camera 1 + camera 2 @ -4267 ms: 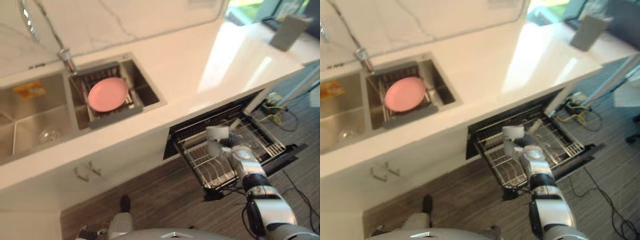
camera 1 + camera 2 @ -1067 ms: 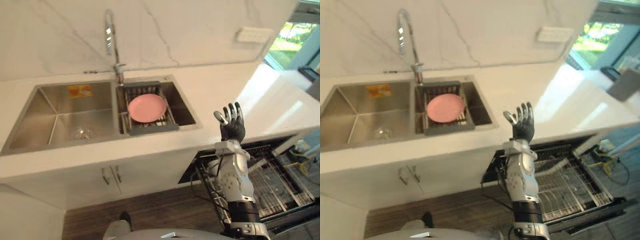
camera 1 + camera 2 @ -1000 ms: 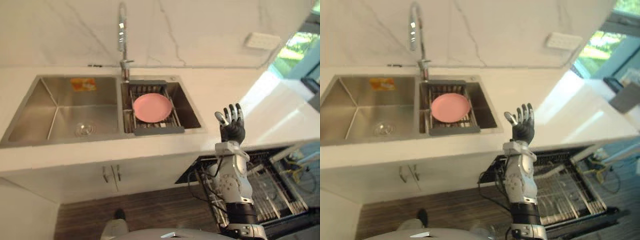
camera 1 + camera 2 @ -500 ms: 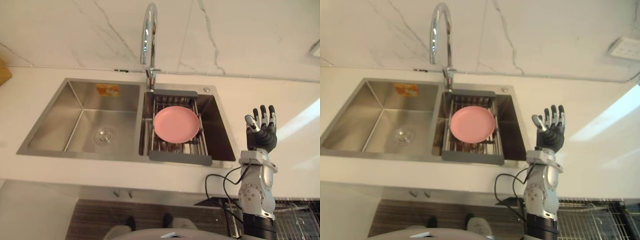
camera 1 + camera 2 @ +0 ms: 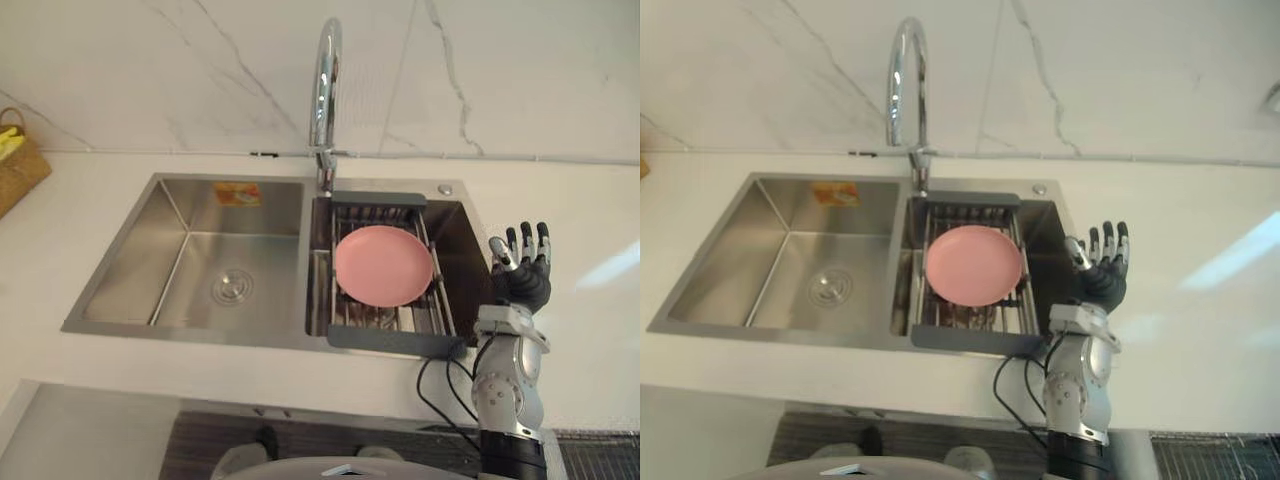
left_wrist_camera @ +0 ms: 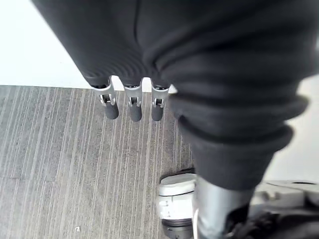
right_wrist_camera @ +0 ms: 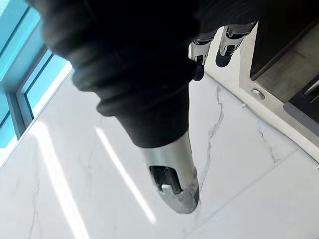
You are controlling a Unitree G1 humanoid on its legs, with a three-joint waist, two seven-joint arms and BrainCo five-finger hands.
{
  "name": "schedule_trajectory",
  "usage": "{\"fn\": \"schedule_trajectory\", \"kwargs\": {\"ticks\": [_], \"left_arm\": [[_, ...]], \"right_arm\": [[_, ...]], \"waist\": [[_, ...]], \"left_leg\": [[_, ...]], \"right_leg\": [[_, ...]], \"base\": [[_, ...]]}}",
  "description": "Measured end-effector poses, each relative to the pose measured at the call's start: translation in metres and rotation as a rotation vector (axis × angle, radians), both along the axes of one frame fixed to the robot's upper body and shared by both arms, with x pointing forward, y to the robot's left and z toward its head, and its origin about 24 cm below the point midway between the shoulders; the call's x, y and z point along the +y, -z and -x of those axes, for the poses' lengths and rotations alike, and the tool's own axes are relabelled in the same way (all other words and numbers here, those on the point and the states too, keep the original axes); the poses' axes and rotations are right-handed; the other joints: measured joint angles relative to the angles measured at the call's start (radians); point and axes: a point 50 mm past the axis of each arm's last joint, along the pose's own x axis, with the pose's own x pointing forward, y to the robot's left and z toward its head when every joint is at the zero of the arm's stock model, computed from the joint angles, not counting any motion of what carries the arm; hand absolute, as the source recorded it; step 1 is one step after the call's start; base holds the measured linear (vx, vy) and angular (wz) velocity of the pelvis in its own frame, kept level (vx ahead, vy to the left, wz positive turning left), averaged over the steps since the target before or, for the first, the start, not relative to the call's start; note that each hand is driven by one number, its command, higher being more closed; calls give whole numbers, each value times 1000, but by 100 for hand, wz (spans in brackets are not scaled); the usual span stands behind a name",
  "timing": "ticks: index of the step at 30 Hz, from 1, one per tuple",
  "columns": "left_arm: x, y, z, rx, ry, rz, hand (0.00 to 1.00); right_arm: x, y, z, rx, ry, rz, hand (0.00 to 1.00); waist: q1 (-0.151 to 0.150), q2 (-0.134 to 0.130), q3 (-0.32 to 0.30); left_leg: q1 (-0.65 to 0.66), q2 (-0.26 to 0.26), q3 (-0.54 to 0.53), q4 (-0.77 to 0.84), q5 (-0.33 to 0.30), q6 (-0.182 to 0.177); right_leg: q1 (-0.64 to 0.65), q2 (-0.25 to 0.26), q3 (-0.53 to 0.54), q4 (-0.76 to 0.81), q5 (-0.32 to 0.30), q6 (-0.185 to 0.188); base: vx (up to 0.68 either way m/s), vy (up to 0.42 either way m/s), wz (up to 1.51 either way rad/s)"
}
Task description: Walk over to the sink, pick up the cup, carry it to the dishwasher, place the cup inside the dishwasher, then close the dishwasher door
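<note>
My right hand [image 5: 522,282] is raised upright beside the sink's right end, over the white counter [image 5: 590,240]. Its fingers are straight and spread, and it holds nothing. In the right wrist view its fingertips [image 7: 222,54] point at the marble wall. My left hand [image 6: 130,94] hangs low, its fingers straight above the striped floor. A corner of the dishwasher's wire rack [image 5: 1220,458] shows at the lower right, below the counter edge. The steel sink [image 5: 190,250] has two basins, and the left one has nothing in it but its drain [image 5: 232,285].
The right basin holds a dark drainer rack [image 5: 395,335] with a pink plate [image 5: 383,265] lying in it. A tall chrome tap [image 5: 322,90] rises behind the basins. A wicker basket [image 5: 18,160] stands on the counter at the far left.
The camera has swung left from the dishwasher to the sink. 4.3 s ago my right hand held a white cup over the dishwasher rack; now it is raised and holds nothing.
</note>
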Motion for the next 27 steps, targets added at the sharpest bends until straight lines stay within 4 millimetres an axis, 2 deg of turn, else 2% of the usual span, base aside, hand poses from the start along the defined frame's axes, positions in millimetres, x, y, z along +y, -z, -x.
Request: {"fn": "schedule_trajectory", "kwargs": {"ticks": [3, 4, 10, 13, 16, 18, 21, 23, 26, 27], "left_arm": [[1, 0, 1, 6, 7, -12, 0], [1, 0, 0, 17, 85, -21, 0], [1, 0, 0, 15, 76, -17, 0], [1, 0, 1, -5, -106, 23, 0], [3, -1, 5, -15, -330, 57, 0], [6, -1, 12, -24, -503, 83, 0], [5, -1, 24, -34, -697, 131, 0], [2, -2, 29, -51, -834, 157, 0], [0, -2, 33, -60, -898, 165, 0], [0, -2, 37, -56, -913, 163, 0]], "right_arm": [[1, 4, -1, 19, -4, -5, 0], [1, 14, -2, 54, -26, -4, 0], [5, 14, -4, 52, -43, -2, 0], [17, 8, -18, 45, -115, 57, 0], [33, -3, -34, 47, -204, 149, 0], [49, -14, -46, 42, -258, 232, 0], [59, -23, -58, 68, -269, 369, 0], [48, -25, -60, 140, -171, 488, 0], [24, -28, -52, 191, -34, 618, 0], [16, -35, -48, 190, 7, 690, 0]], "waist": [[3, -6, -6], [-4, -4, -21], [5, -5, -21], [20, -14, -15], [53, -29, -5], [84, -47, 5], [104, -58, 5], [111, -61, 6], [106, -65, 4], [96, -68, 5]], "left_leg": [[18, -2, 20, -27, 8, 7], [33, 7, 29, -36, 11, -3], [32, 6, 26, -36, 15, 4], [32, 6, 26, -36, 22, 6], [31, 4, 24, -37, 27, 12], [32, 3, 25, -38, 29, 9], [36, 2, 36, -38, 30, 8], [46, 0, 36, -38, 27, 13], [46, 1, 46, -39, 28, 11], [45, 2, 50, -40, 28, 11]], "right_leg": [[1, 0, 18, -8, 3, 4], [18, 16, 26, -45, 23, 1], [16, 15, 25, -36, 28, 5], [11, 14, 16, -29, 35, 15], [13, 8, 6, -31, 39, 19], [16, -21, -74, -31, 32, 22], [22, -38, -143, -30, 48, 23], [42, -41, -155, -39, 50, 21], [47, -48, -173, -44, 55, 16], [45, -52, -175, -45, 60, 10]], "base": [[62, 2, -17], [11, 1, -5], [0, 0, 0], [0, 0, 0], [-12, 7, 6], [-79, 46, 7], [-60, 42, -1], [-24, 29, 11], [3, 23, 1], [20, 33, -6]]}}
